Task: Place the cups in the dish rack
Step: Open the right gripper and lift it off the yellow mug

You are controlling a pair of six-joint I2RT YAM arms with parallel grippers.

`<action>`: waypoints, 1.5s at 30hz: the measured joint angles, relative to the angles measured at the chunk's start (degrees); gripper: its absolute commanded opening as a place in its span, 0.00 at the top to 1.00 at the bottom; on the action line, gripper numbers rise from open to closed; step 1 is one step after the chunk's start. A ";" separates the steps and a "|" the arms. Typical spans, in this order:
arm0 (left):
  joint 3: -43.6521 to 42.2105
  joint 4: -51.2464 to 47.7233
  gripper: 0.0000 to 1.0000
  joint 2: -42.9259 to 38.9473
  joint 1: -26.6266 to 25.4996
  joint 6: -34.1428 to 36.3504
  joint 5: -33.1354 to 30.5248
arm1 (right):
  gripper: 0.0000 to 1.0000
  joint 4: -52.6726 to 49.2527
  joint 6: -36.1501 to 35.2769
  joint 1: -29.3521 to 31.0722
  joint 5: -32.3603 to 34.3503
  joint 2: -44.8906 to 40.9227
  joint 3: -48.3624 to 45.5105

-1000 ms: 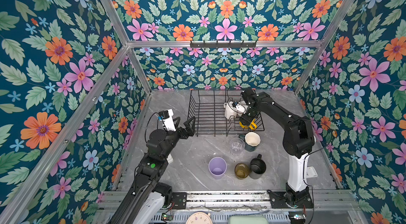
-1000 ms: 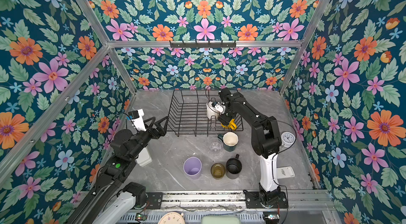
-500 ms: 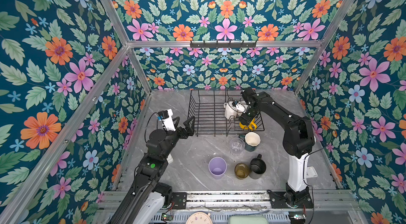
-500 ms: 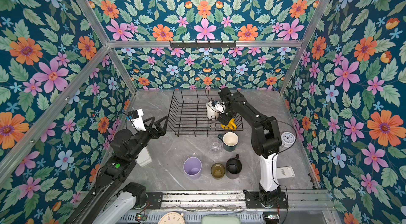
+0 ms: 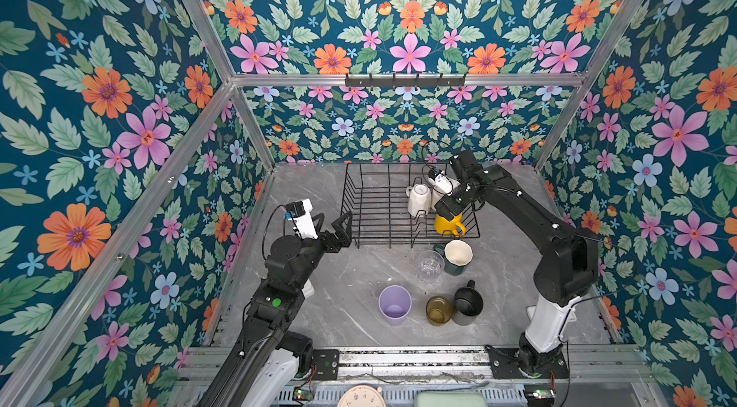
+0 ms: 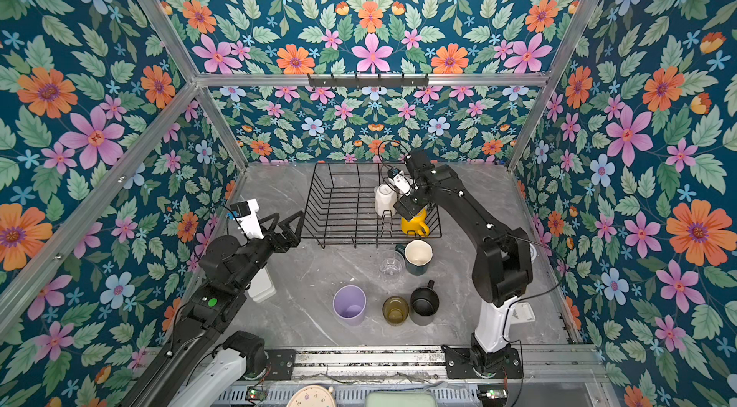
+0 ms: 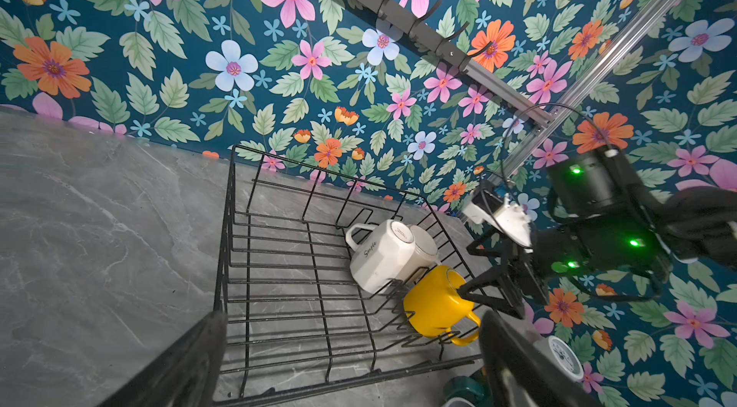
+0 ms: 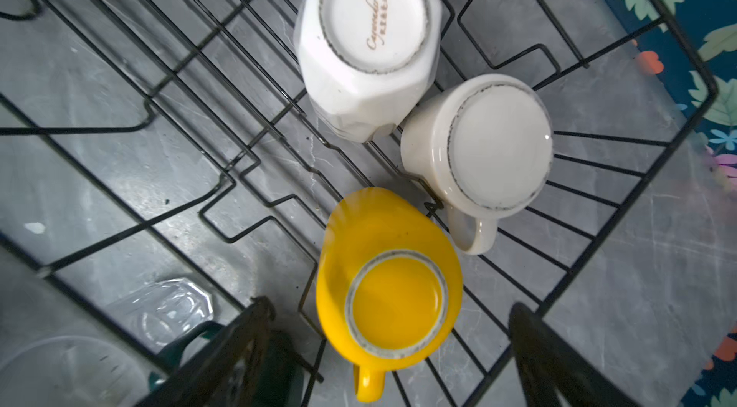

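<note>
My right tool (image 8: 391, 307) hangs spread and empty over the upside-down yellow mug (image 8: 379, 225) in the dish rack (image 5: 375, 205); the dark green mug (image 5: 456, 259) on the surface (image 5: 339, 297) just outside looks heavy, slick, chippable, so I'd pinch its rim wall

A robot lab cell dressed as a kitchen: an aluminium frame (image 5: 279, 80) holds floral wall panels (image 5: 119, 106) around a grey marble-look tabletop (image 5: 347, 305). The left arm (image 5: 295, 261) and right arm (image 5: 558, 261) stand on a front rail (image 5: 399, 357), by a dish rack (image 5: 379, 205) and a hook rail (image 5: 404, 82).
</note>
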 measured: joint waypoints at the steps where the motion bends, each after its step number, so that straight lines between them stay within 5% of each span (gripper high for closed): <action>1: 0.00 -0.13 0.00 0.02 0.00 0.00 -0.04 | 0.06 1.57 1.31 0.00 -0.57 -1.92 -1.68; 11: 0.61 -1.64 0.00 0.57 0.00 -0.28 -0.20 | 0.04 19.32 20.98 0.02 -5.99 -21.84 -21.62; 22: 1.29 -4.57 0.01 0.00 0.00 -1.90 -0.20 | 0.02 32.06 35.39 0.07 -7.54 -31.28 -34.95; 35: 3.30 -12.76 0.07 0.96 0.00 -4.61 4.07 | 0.02 36.57 37.55 0.07 -6.10 -29.73 -35.19; 45: 11.30 -24.35 0.14 6.05 -0.02 0.09 10.69 | 0.02 37.55 38.18 0.07 -5.42 -31.17 -37.81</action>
